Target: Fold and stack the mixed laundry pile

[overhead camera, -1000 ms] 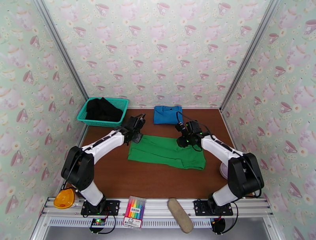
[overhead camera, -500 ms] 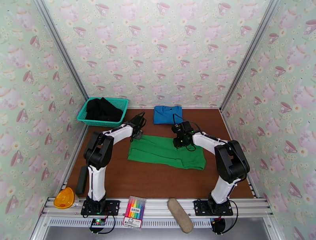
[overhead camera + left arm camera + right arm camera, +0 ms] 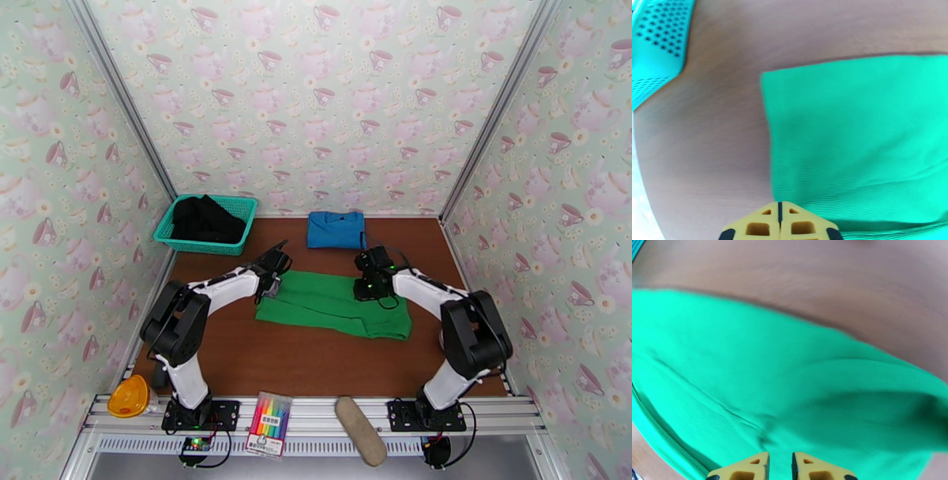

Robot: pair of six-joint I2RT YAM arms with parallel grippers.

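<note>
A green garment (image 3: 332, 304) lies flat in the middle of the brown table. My left gripper (image 3: 273, 284) is low at its far left corner. In the left wrist view its yellow tips (image 3: 779, 221) are pressed together right on the cloth's (image 3: 861, 138) left edge. My right gripper (image 3: 365, 290) is over the right part of the cloth, in from its edges. Seen from its wrist, the right gripper's tips (image 3: 780, 467) stand a narrow slit apart with puckered green cloth (image 3: 770, 370) at them. A folded blue garment (image 3: 336, 229) lies by the back wall. A black garment (image 3: 207, 219) sits in the teal basket (image 3: 249, 225).
The basket (image 3: 655, 51) stands at the back left, close to my left arm. On the front rail lie a pack of markers (image 3: 268, 425), a beige oblong object (image 3: 361, 430) and an orange item (image 3: 130, 397). Bare table (image 3: 316, 355) lies in front of the green garment.
My left gripper has closed at the garment's corner and its arm has shifted pose. My right gripper has slid a little right and nearer. The green garment keeps its shape.
</note>
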